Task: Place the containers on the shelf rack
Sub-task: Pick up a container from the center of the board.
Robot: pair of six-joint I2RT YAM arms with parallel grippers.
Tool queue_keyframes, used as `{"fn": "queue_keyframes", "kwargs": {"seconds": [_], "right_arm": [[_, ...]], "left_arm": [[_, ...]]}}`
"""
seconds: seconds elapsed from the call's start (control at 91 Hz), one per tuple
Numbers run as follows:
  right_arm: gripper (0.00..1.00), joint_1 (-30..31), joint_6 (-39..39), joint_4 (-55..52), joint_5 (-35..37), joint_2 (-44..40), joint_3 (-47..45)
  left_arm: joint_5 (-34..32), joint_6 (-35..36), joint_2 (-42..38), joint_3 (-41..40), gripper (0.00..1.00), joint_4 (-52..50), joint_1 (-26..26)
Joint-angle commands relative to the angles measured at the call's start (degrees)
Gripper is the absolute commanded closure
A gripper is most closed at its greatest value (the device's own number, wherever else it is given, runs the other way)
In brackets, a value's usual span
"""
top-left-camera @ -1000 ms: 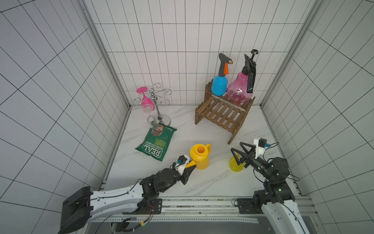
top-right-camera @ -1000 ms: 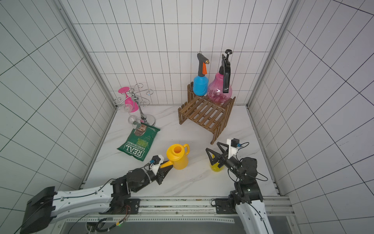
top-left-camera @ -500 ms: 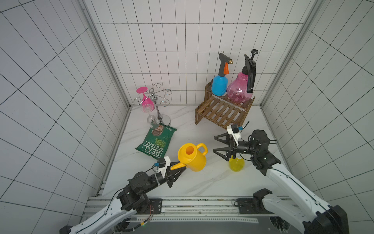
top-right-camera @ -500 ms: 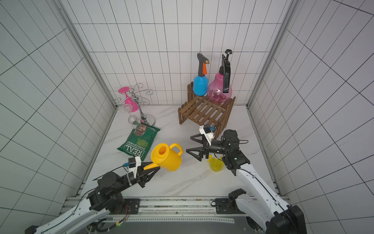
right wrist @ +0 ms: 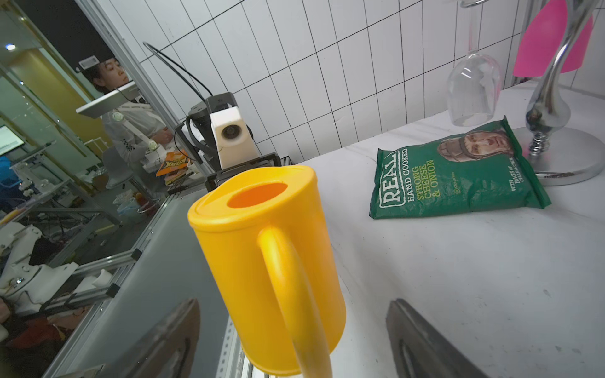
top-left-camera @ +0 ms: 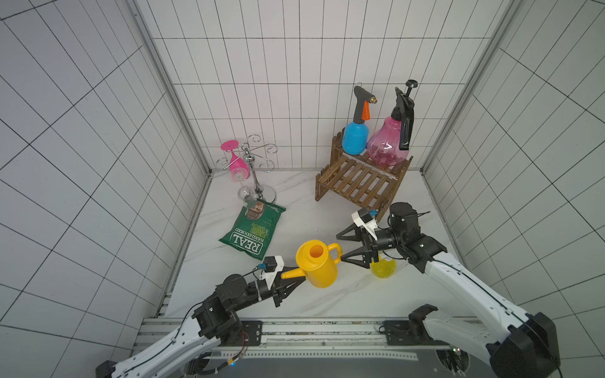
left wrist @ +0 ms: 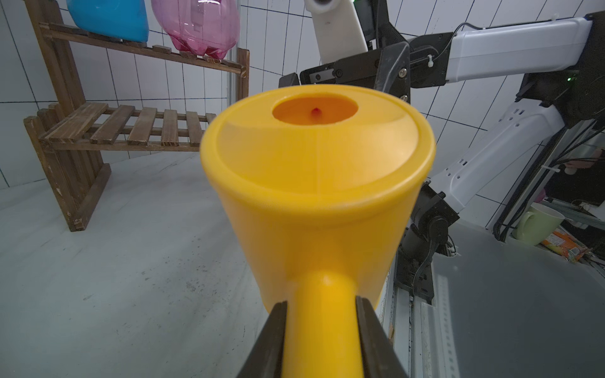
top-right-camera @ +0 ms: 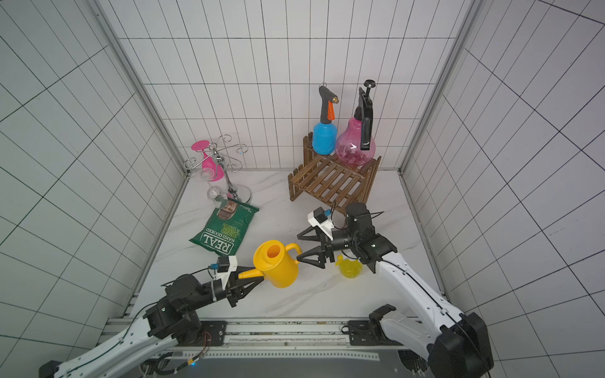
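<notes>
"Since the fingers of the left gripper [left wrist: 320, 304] are clamped on the spout [top-left-camera: 293, 274] of the yellow watering can [top-left-camera: 319, 268], where would you take it for the rack?"

"By the handle [right wrist: 288, 271] — the right gripper [right wrist: 294, 304] has its fingers spread wide, 1 on each side of that loop, touching nothing as far as I can tell."

"Heavy?"

"I'd judge it light: hollow hard plastic, and nothing shows through the opening. Stiff enough not to buckle, but glossy, so the round spout could twist in a pinch. The handle should give a surer hold and keep the can upright."

"Where is it now?"

"Near the front of the table [top-left-camera: 301, 209], tilted and seemingly lifted clear, well apart from the shelf rack [top-left-camera: 360, 183]. The blue sprayer [top-left-camera: 354, 140] and pink sprayer [top-left-camera: 386, 149] fill the top tier, so the bare lower slats are its place — with room left for the small yellow sprayer [top-left-camera: 383, 268], which sits on the table under the right arm."
</notes>
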Motion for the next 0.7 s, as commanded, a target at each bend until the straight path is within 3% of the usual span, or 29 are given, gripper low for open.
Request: {"fn": "queue_keyframes", "kwargs": {"seconds": [0.0, 0.297, 0.495, 0.693], "right_arm": [[0.18, 1.08, -5.82, -7.13, -0.34, 2.31, 3.76], [0.42, 4.27, -16.19, -18.53, 1.93, 6.42, 8.49], [0.49, 6.33, -19.84, -20.94, 3.88, 6.40, 9.32], [0.64, 6.95, -21.68, -22.38, 4.12, 6.43, 9.94]], "left_arm": [[0.42, 0.20, -0.79, 1.85, 1.00, 2.00, 0.18], [0.03, -0.42, -0.79, 1.79, 1.00, 2.29, 0.18], [-0.71, -0.98, -0.57, 1.70, 1.00, 2.48, 0.18], [-0.98, -1.61, 0.30, 1.73, 1.00, 2.97, 0.21]]}}
